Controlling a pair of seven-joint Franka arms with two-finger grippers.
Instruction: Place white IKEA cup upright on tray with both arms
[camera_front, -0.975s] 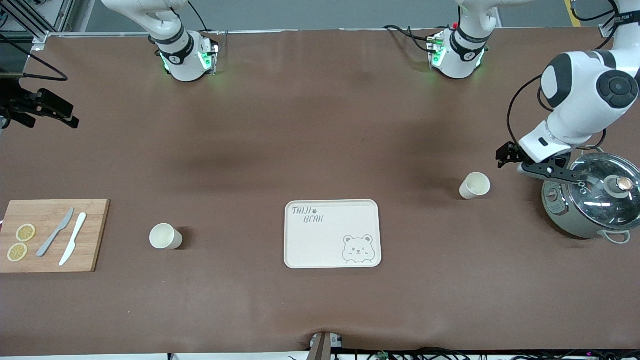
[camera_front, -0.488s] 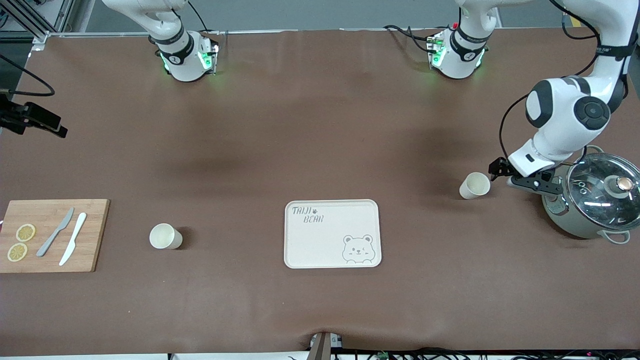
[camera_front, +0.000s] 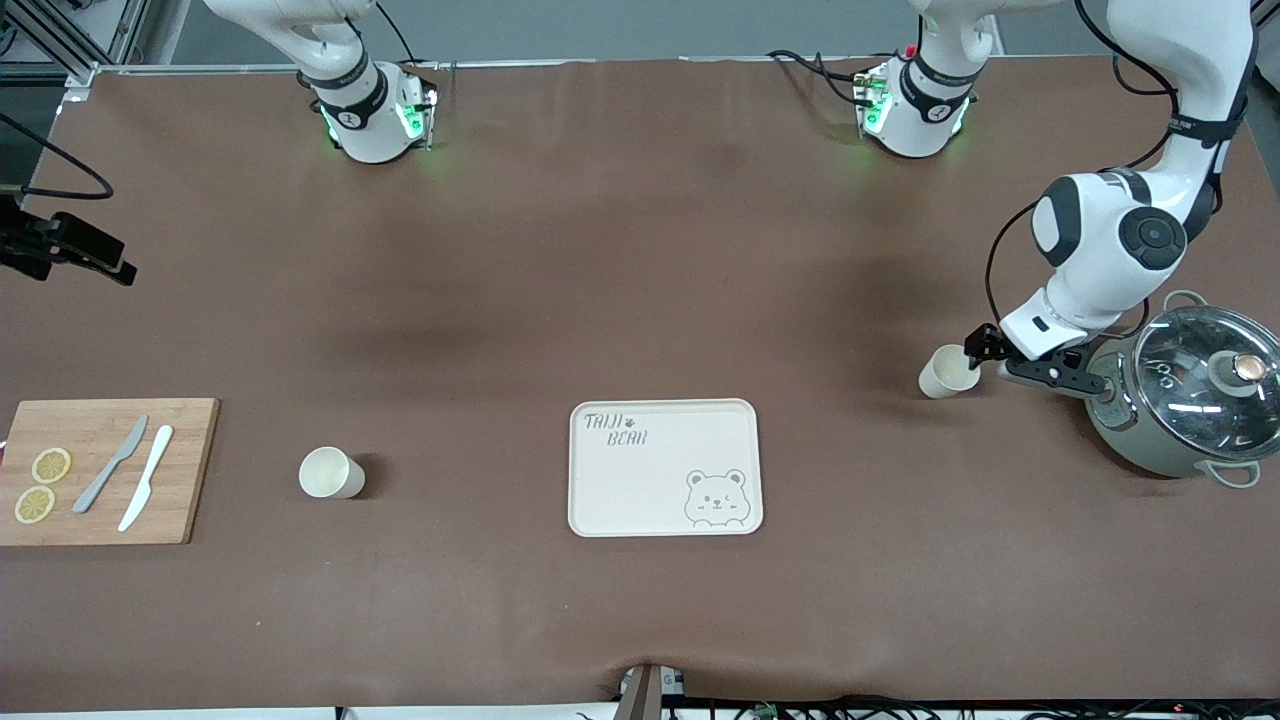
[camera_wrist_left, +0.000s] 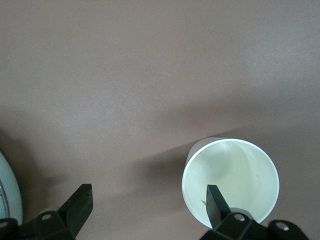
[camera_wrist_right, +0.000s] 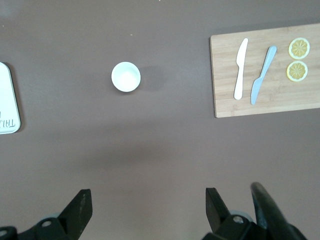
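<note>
The cream tray (camera_front: 665, 468) with bear drawing lies at the table's middle. One white cup (camera_front: 946, 372) stands upright toward the left arm's end, beside the pot. My left gripper (camera_front: 984, 348) is open over this cup's rim. In the left wrist view the cup (camera_wrist_left: 240, 172) shows its open mouth, with one finger (camera_wrist_left: 215, 202) over the mouth and the other finger (camera_wrist_left: 80, 205) outside it. A second white cup (camera_front: 331, 473) stands upright toward the right arm's end. My right gripper (camera_front: 100, 262) hangs open and empty high over the table's edge; its wrist view shows this cup (camera_wrist_right: 126, 76) far below.
A green-grey pot with a glass lid (camera_front: 1190, 400) stands right beside the left gripper. A wooden cutting board (camera_front: 185, 470) with two knives and two lemon slices lies at the right arm's end, and also shows in the right wrist view (camera_wrist_right: 225, 90).
The left gripper has moved down and away from the pot's lid to the cup's rim. The right gripper has shifted slightly at the table's edge. Cups and tray have not moved.
</note>
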